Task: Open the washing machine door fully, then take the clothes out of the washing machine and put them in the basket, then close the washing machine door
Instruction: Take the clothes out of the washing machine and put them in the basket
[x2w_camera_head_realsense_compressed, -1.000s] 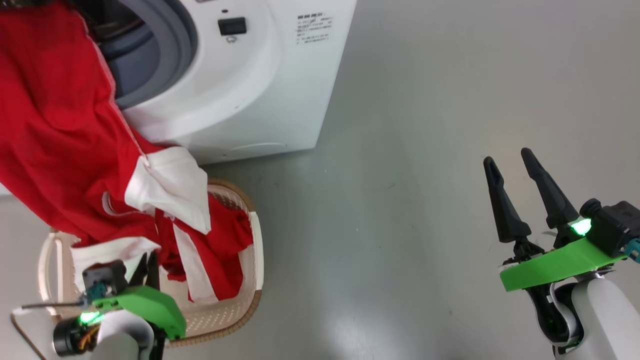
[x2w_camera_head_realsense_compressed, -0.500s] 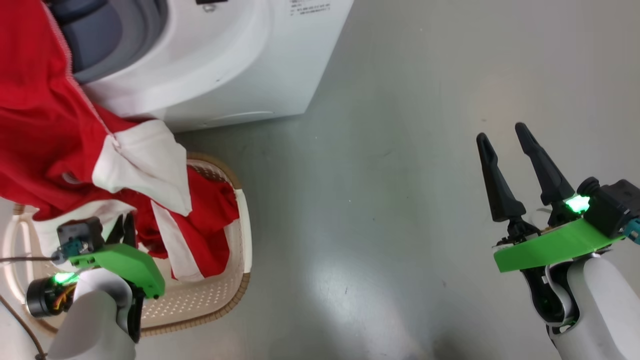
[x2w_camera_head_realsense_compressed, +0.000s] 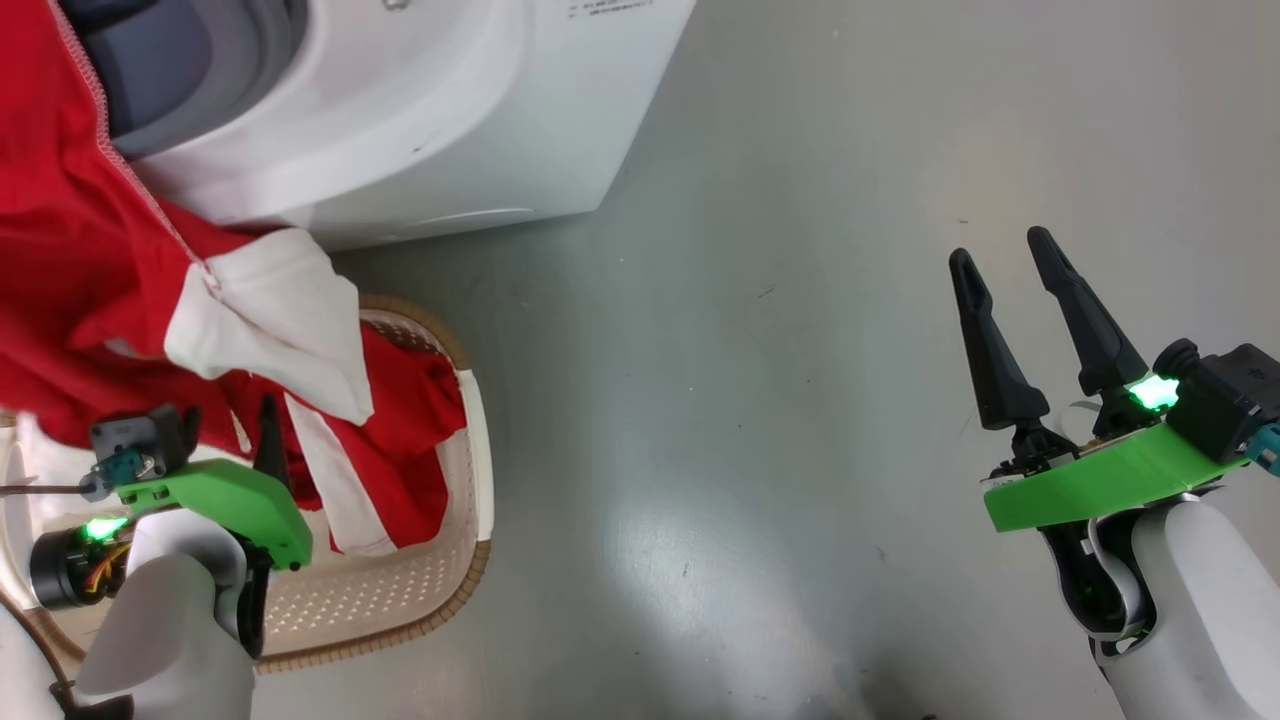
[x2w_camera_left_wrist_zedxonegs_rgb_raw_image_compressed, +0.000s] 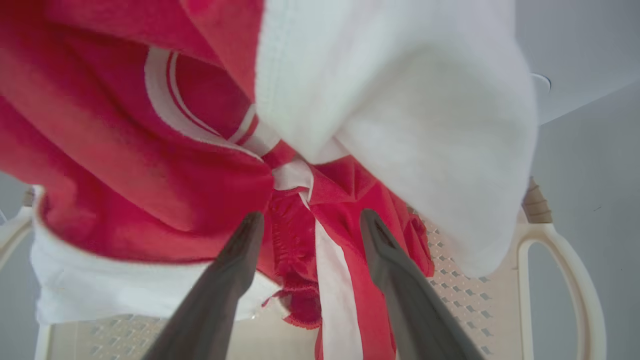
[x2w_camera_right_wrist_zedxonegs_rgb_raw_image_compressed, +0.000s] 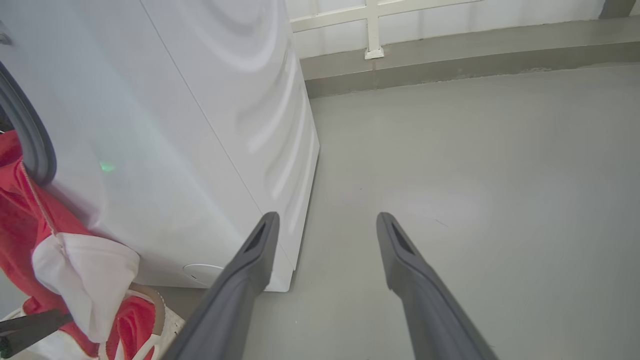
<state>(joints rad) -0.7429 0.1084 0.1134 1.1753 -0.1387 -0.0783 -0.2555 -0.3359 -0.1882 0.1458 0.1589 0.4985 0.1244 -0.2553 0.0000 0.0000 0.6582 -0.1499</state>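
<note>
Fingers of the left gripper (x2w_camera_left_wrist_zedxonegs_rgb_raw_image_compressed: 311, 215) stand wide, gripping nothing, at lower left above the basket (x2w_camera_head_realsense_compressed: 480, 470); the right gripper (x2w_camera_head_realsense_compressed: 1000, 248), also wide, sits well apart at lower right. Clothes (x2w_camera_head_realsense_compressed: 90, 270) lie directly ahead of the left gripper, their length running up-left to the washing machine (x2w_camera_head_realsense_compressed: 450, 120).

Left fingers (x2w_camera_left_wrist_zedxonegs_rgb_raw_image_compressed: 235, 270) have opened off the clothes (x2w_camera_left_wrist_zedxonegs_rgb_raw_image_compressed: 150, 165).

Right tool (x2w_camera_head_realsense_compressed: 997, 244) has dark tapered fingers (x2w_camera_head_realsense_compressed: 985, 340), green bracket (x2w_camera_head_realsense_compressed: 1090, 485), white forearm (x2w_camera_head_realsense_compressed: 1190, 590).
</note>
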